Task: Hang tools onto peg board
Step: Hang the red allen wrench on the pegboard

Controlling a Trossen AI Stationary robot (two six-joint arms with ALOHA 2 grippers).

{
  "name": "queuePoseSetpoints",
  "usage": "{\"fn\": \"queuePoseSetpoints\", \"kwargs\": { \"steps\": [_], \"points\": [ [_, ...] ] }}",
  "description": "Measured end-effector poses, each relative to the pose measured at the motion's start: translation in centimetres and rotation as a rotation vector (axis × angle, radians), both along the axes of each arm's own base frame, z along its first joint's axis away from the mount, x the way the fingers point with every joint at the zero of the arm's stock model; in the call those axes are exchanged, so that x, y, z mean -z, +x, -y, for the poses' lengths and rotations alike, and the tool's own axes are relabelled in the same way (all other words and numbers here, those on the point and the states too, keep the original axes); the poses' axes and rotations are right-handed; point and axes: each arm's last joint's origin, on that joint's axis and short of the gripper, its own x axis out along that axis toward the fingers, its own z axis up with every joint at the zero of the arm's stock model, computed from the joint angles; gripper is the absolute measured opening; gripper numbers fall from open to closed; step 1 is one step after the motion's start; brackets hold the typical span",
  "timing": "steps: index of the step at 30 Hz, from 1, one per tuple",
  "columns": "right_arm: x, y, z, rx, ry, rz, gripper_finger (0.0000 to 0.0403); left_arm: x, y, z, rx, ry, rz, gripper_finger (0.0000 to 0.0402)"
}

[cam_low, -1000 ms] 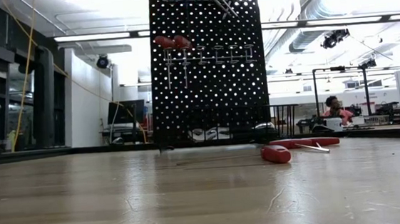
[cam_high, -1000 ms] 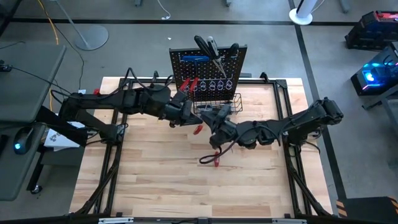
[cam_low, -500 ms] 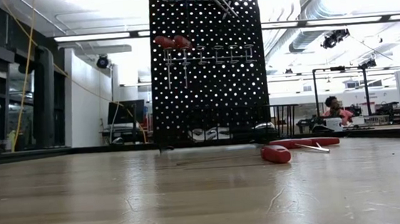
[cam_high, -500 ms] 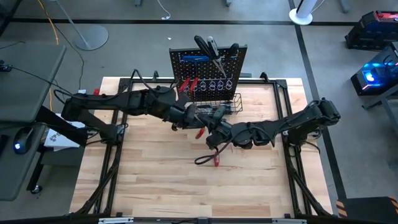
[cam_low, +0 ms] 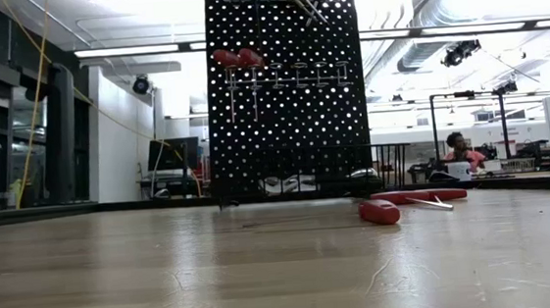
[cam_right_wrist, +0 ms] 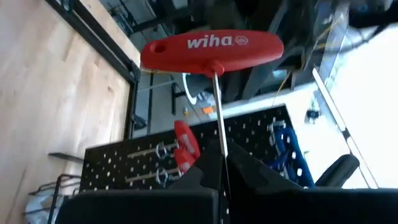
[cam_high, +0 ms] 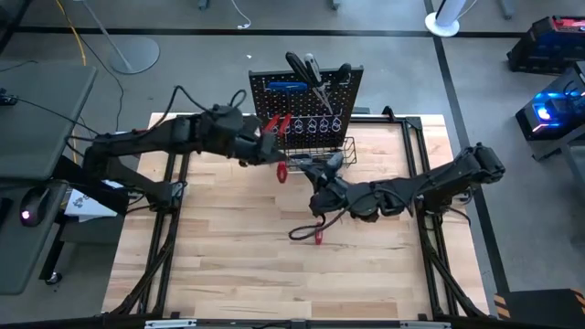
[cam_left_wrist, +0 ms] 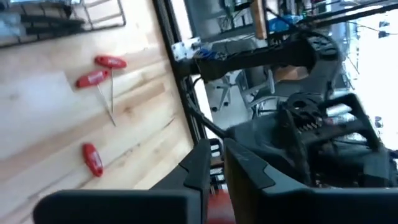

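Upper centre of the high view: the peg board stands upright at the far edge of the desk, already carrying a blue key, black-handled tools and two red handles on its hooks, with a wire basket at its foot. Left gripper, centre-left of the frame just beside the board, has a red tool at its tip. Right gripper, centre, hangs over the desk; one red tool lies on the wood below it. Low view: same board in the upper middle, red-handled tools lying on the desk at centre right. Left wrist view: fingers close together, something red between them at the bottom edge; three red tools loose on the desk at upper left. Right wrist view: fingers clamped on the shaft of a red T-handle key, its handle at upper centre. Judgement: partly done; several tools hung, one carried, several left on the desk.
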Motion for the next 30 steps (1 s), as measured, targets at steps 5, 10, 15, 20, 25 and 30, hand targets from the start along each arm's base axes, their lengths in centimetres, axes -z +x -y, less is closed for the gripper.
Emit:
{"fn": "queuePoseSetpoints", "kwargs": {
  "steps": [5,10,15,20,25,30],
  "points": [
    [0.1,-0.2,0.1,0.025,0.041,0.014,0.0000,-0.6,-1.1,-0.7,-0.019,0.036,0.005,0.0060],
    [-0.3,-1.1,0.7,0.071,0.187,0.102,0.0000,-2.0,-3.7,-1.1,-0.024,0.193,0.033,0.0072],
    [-1.2,-2.8,2.9,0.015,0.749,0.316,0.0000,-4.3,-7.6,-0.3,-0.123,0.473,0.065,0.0074],
    [-1.7,-2.4,4.3,-0.119,1.148,0.389,0.0000,-3.1,-9.0,1.8,-0.236,0.587,0.009,0.0074],
    [-2.7,-1.9,4.3,-0.194,1.219,0.512,0.0000,2.4,-6.8,4.9,-0.188,0.537,-0.005,0.0074],
    [-1.7,-2.0,4.6,-0.116,1.252,0.445,0.0000,7.1,-6.5,7.6,-0.164,0.464,-0.008,0.0074]
  ]
}}
